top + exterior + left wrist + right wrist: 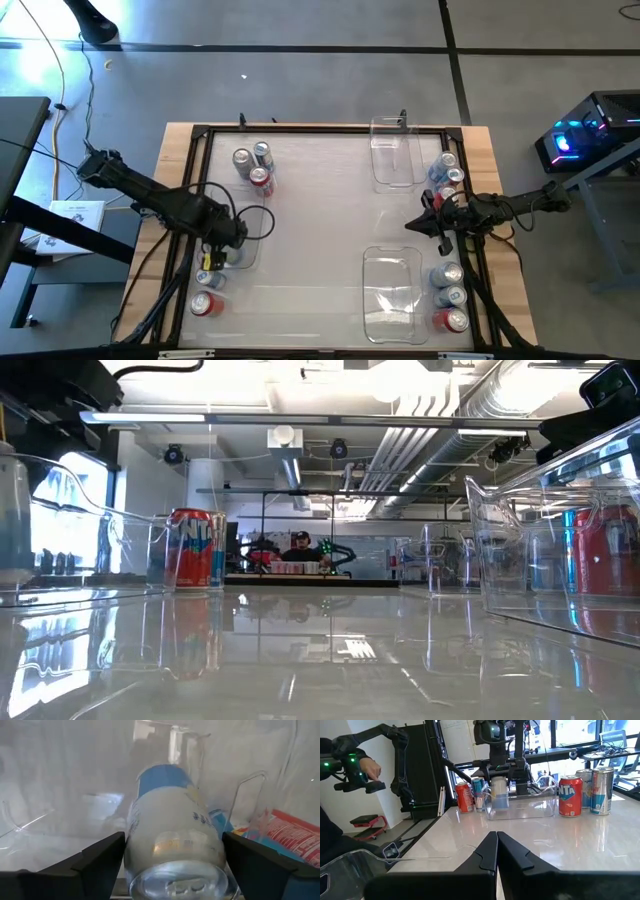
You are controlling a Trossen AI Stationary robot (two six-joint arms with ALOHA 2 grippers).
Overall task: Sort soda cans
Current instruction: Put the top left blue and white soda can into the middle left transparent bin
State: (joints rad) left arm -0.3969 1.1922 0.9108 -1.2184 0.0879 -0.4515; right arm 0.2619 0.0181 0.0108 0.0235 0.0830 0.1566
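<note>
My left gripper is at the left side of the table, over the clear bin there. Fingers are spread wide either side of a white-and-blue can; can sits between them, nose into the bin. Contact with the pads not clear from the wrist view. Just beside it, a red-and-blue can.

My right gripper is at the right side, between the two can groups there, fingers pressed together, holding nothing.

Cans on the table:
- far left cluster of three
- near left, red can plus one by the bin
- far right group
- near right group of three

Two more clear bins: far right, near right.
</note>
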